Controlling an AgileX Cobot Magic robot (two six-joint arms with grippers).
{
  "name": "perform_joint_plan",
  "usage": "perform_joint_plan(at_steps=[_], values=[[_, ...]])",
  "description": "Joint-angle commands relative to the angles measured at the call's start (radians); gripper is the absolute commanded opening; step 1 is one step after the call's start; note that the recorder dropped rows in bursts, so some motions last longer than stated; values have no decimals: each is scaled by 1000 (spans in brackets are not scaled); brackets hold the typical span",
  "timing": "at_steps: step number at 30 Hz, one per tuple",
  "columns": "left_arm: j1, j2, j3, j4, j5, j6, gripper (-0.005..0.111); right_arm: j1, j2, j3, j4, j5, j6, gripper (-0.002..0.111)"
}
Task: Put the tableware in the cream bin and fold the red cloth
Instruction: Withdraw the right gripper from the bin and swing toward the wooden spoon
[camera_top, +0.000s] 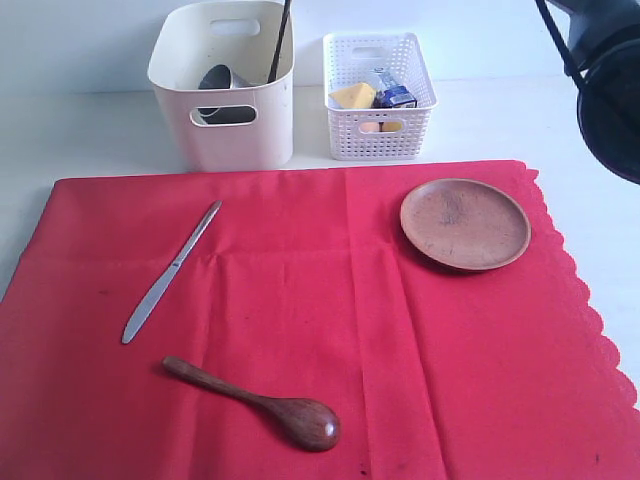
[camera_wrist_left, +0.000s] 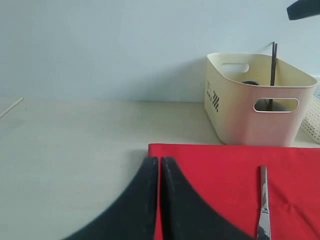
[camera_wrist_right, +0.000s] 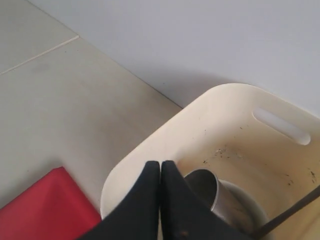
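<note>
The red cloth (camera_top: 330, 330) lies spread flat. On it rest the silver knife (camera_top: 172, 270), the dark wooden spoon (camera_top: 260, 400) and the round brown plate (camera_top: 465, 223). Behind its far edge stands the cream bin (camera_top: 225, 85), holding the steel cup (camera_top: 215, 80) and dark chopsticks (camera_top: 279, 40). The right wrist view shows my right gripper (camera_wrist_right: 160, 164) shut and empty, in line with the bin's rim (camera_wrist_right: 150, 145); the cup (camera_wrist_right: 207, 192) lies in a white bowl (camera_wrist_right: 240, 200). My left gripper (camera_wrist_left: 160, 160) is shut and empty, held back from the cloth.
A white lattice basket (camera_top: 378, 95) with cheese and other food stands to the right of the cream bin. The right arm's dark body (camera_top: 605, 80) hangs at the upper right. Bare pale tabletop (camera_top: 90, 130) surrounds the cloth at the back and left.
</note>
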Motion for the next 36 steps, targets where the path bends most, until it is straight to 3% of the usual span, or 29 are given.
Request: perform_joint_plan(at_steps=[1,19,36], values=[[3,-7,-1,-6,0,-1,4,0,-19,-8,-7,36,-16,0],[3,-7,-1,-6,0,-1,4,0,-19,-5,-7,129,-31,0],[3,-7,-1,-6,0,-1,4,0,-19,-5,-2,337,-70,0]])
